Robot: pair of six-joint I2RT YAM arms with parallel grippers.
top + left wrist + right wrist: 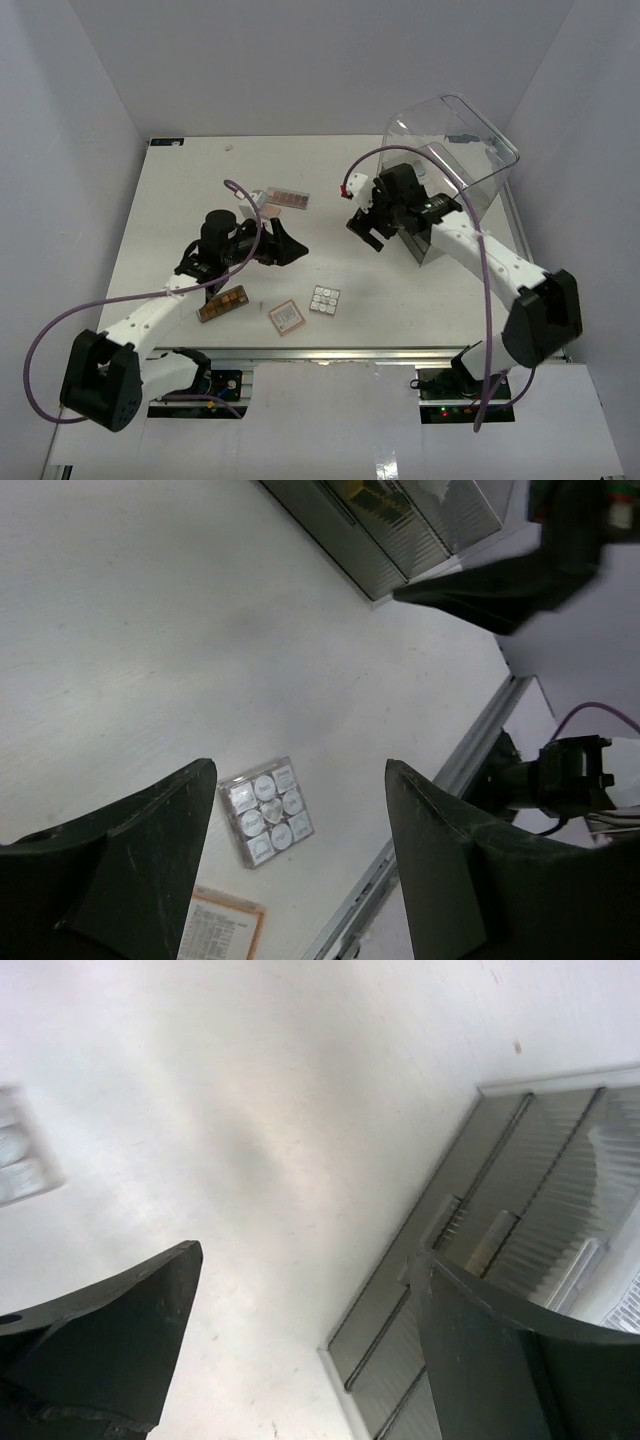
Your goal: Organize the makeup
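The makeup lies scattered on the white table. A brown pan palette point(222, 304), a pinkish square compact point(286, 317) and a silvery grid palette point(324, 299) lie near the front edge. A pink pan palette point(289, 198) lies further back, with a small pale item point(253, 197) beside it. My left gripper point(293, 245) is open and empty, above the table behind the front items. In the left wrist view the grid palette point(266, 811) and the compact point(225, 923) lie below the open gripper point(298, 770). My right gripper point(366, 232) is open and empty, as the right wrist view point(305, 1255) shows.
A large clear plastic domed-lid box point(455, 160) stands at the back right, just behind my right arm. A metal rail point(330, 352) runs along the table's front edge and shows in the left wrist view. White walls enclose the table.
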